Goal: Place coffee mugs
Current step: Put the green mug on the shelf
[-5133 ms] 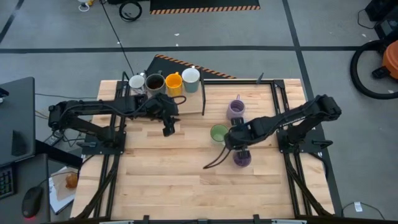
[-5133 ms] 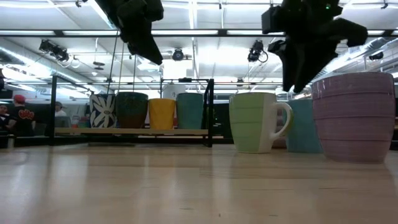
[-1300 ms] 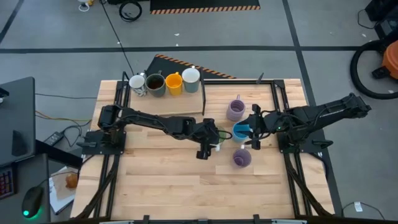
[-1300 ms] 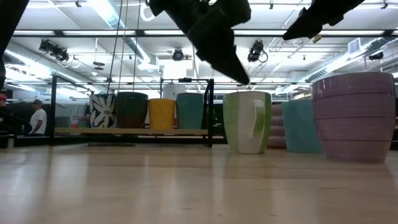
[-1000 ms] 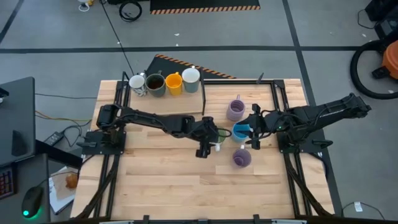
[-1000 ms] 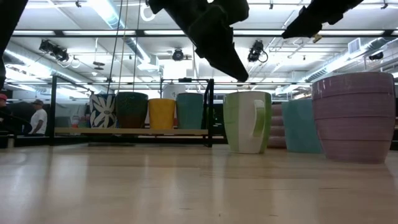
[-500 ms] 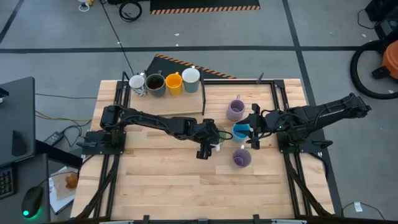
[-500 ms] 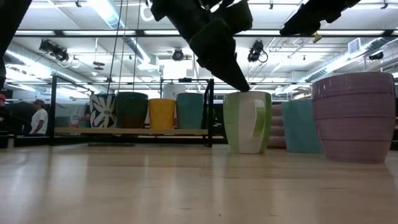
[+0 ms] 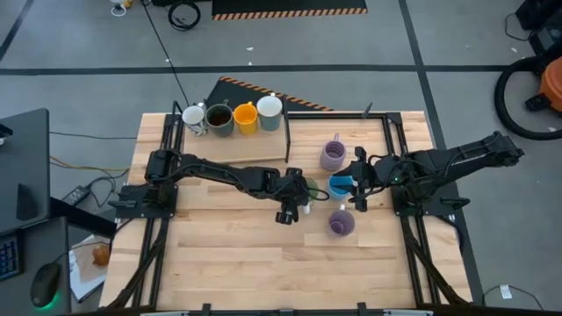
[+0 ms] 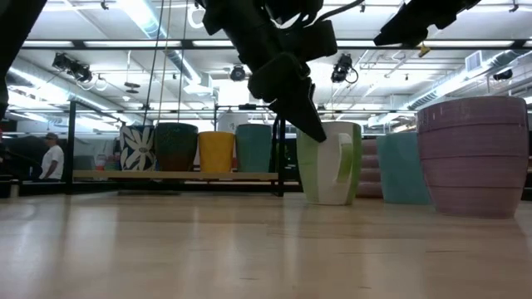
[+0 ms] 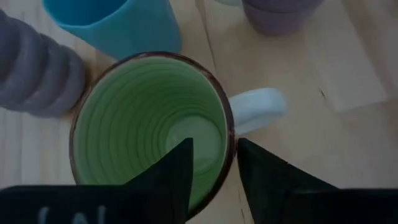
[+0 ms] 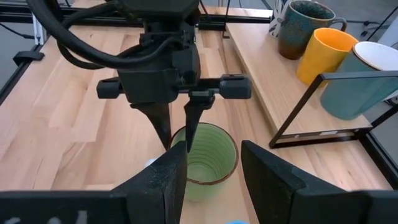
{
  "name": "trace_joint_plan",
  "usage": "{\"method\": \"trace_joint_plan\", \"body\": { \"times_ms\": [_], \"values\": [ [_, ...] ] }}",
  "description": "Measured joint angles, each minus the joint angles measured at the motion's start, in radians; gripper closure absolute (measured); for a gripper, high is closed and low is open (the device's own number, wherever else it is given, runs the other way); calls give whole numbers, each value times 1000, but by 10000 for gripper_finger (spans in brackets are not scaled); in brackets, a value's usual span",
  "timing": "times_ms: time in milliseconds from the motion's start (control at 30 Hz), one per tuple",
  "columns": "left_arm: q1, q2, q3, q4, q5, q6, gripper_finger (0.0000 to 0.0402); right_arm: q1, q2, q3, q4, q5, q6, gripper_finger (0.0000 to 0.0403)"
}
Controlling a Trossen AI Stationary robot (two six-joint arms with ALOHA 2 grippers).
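Green mug (image 11: 149,130) lower rim hidden behind left gripper's fingers (image 11: 177,174), blue mug (image 11: 112,22) beside it cropped at frame edge, purple mug (image 11: 277,12) likewise cropped.

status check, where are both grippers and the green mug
Left gripper straddling the green mug rim, one finger inside, one outside. Right gripper open, hovering near the blue mug. Blue and lavender mugs crowd close beside the green one.

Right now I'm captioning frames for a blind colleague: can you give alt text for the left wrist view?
The left gripper straddles the rim of a green mug, one finger inside and the other outside by its pale handle. A blue mug and two lavender mugs stand close behind on the wooden table.
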State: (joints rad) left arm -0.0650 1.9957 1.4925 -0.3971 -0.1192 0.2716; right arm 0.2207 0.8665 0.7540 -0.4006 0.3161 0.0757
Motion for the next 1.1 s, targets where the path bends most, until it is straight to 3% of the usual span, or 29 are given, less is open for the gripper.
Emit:
{"method": "trace_joint_plan", "body": {
  "times_ms": [367, 567, 800, 1100],
  "values": [
    [-1, -3, 0, -64, 29, 29, 377, 0, 0, 0, 3, 0, 0, 245],
    [1, -73, 0, -219, 33, 104, 378, 0, 0, 0, 3, -3, 0, 245],
    [46, -200, 0, -555, 39, 184, 370, 0, 0, 0, 3, -4, 0, 245],
    [228, -249, 0, -601, 88, 442, 369, 0, 0, 0, 14, -4, -5, 245]
  ]
}}
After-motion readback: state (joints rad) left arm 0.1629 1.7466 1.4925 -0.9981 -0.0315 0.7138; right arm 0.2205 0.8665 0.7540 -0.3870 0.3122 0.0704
